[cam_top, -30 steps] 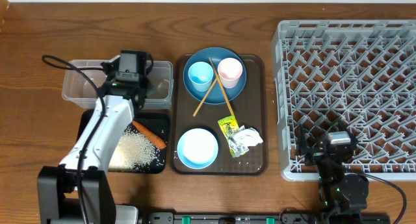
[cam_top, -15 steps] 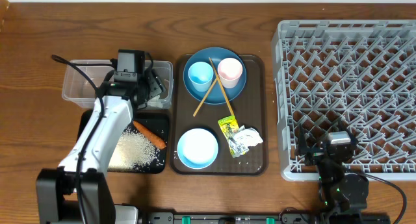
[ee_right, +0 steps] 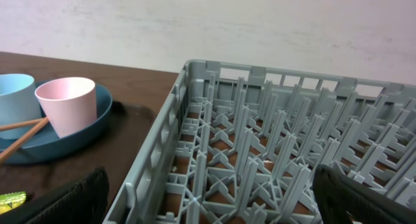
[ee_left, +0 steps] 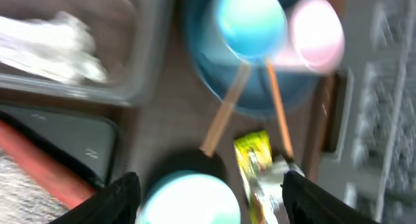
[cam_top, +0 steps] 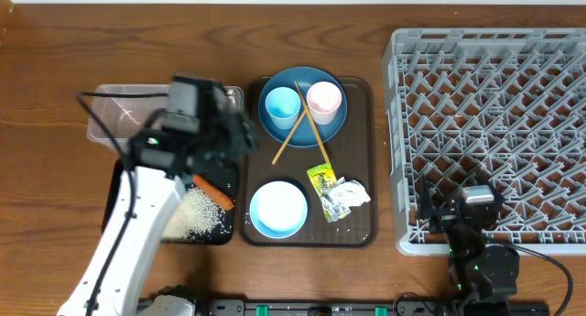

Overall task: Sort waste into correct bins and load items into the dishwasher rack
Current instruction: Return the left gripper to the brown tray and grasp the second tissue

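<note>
- Left claw (ee_left: pixel 211 191): wide, empty, over the gap between clear box (cam_top: pixel 108 124) and brown serving tray (cam_top: pixel 363 151).
- Right claw (ee_right: pixel 214 204): wide, empty, at the near edge of the rack (cam_top: pixel 494 105).
- Tissue (ee_left: pixel 51 45): in the clear box.
- Carrot (cam_top: pixel 215 192), rice (cam_top: pixel 195 215): in the black tray (ee_left: pixel 65 136).
- Wrapper (cam_top: pixel 321 180), bowl (cam_top: pixel 277 209), plate (cam_top: pixel 316 130) bearing both cups and chopsticks (cam_top: pixel 295 131): on the brown serving tray.

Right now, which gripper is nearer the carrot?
Left. The left gripper hovers just beyond the carrot, by the black tray's far edge; the right gripper sits far off, at the rack's near edge.
</note>
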{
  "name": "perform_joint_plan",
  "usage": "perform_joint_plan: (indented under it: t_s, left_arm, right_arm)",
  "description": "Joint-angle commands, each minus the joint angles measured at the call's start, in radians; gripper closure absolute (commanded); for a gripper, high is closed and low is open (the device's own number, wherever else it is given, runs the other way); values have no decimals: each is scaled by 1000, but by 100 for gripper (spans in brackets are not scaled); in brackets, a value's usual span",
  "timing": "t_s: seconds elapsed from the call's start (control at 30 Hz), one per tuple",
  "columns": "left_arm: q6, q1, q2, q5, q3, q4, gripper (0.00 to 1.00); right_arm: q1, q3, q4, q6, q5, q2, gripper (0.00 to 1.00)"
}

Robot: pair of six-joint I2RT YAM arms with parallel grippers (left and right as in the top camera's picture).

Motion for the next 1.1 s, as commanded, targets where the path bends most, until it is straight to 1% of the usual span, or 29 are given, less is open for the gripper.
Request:
perform_joint_plan:
  t_s: [0.0,0.17,0.27,0.33,0.4,0.63,0.7,0.77,0.83,0.87,0.97,1.03,1.07]
  left_arm:
    - [13,-120,-11,37,18,-15,30]
    - [1,-336,6,-25,16,-7,31]
    - [-25,-444,27,-101,16,-2,31]
    - [-45,-505,45,-124,16,2,31]
    - [-63,-549,60,-129,16,10,31]
    - [-63,-672,150,-128,16,77,30]
    - [-62,-695,177,-128,16,97,23]
    - [-62,-714,209,-128,16,125,3]
    - [-62,-731,240,-128,16,158,2]
    - [-62,-739,257,-128,16,177,2]
    - [-40,-750,300,-132,16,233,28]
    - [-23,-750,319,-159,16,255,36]
    - [-23,-750,328,-188,16,260,36]
  right_arm:
    - [6,-1,-4,-13,0,-4,1]
    - [6,-1,-4,-13,0,-4,1]
    - [6,-1,-4,-13,0,-4,1]
    - [6,-1,-4,-13,0,-4,1]
    - [6,-1,-4,-13,0,-4,1]
    - [6,-1,-4,-13,0,-4,1]
    - [6,-1,-4,-13,0,-4,1]
    - [6,-1,-4,-13,0,-4,1]
    - [6,-1,-4,-13,0,-4,1]
    - [6,-1,-4,-13,0,-4,1]
    - [6,-1,-4,-13,0,-4,1]
    - [6,-1,-4,-13,0,-4,1]
    - [6,-1,-4,-13,0,-4,1]
